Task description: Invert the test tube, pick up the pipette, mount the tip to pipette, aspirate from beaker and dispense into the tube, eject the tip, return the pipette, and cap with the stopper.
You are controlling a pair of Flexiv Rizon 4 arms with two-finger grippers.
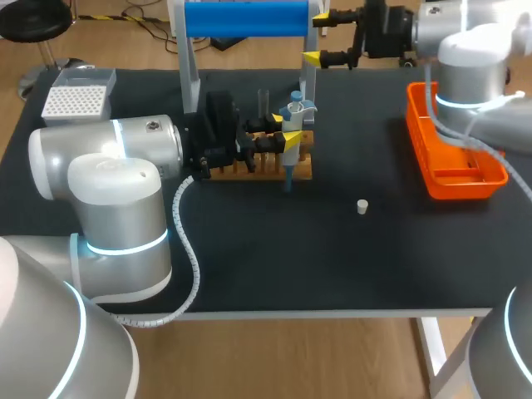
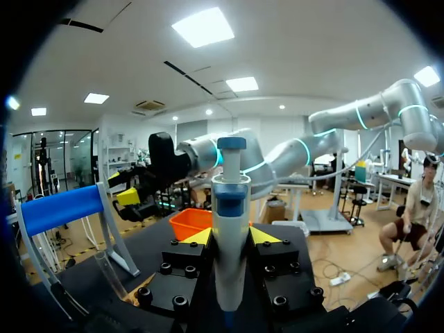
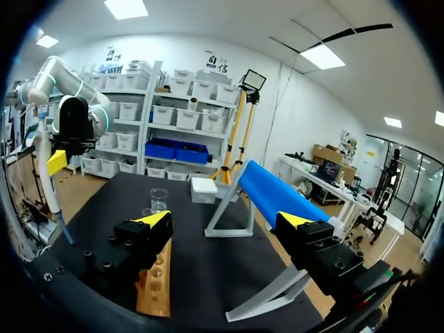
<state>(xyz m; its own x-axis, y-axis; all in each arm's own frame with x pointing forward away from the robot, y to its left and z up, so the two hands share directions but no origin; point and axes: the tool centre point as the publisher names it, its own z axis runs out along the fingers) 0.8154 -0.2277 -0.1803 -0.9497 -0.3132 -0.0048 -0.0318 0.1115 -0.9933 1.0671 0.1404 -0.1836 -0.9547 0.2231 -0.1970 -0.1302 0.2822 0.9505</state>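
Head view: left tool (image 1: 285, 129) clenches the pipette (image 1: 290, 154), upright at the end of the rack (image 1: 262, 166); right tool (image 1: 316, 37) hangs released, well apart. The tip is off to the side of the tube (image 1: 263, 101).

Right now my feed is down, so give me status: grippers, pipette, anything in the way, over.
Left gripper shut on pipette, upright at the wooden rack. Right gripper open, by the blue stand. Stopper loose on table; nothing seen blocking.

The desk (image 1: 332, 266) is carrying one pipette (image 1: 291, 137), one tube (image 2: 114, 274), one beaker (image 3: 159, 200), one rack (image 1: 303, 168), one stopper (image 1: 362, 206), one tray (image 1: 420, 158) at 3 o'clock, one tip box (image 1: 75, 101) at 10 o'clock and one blue stand (image 1: 245, 18) at 12 o'clock. Two arms are showing: left arm (image 1: 116, 166), right arm (image 1: 474, 50).
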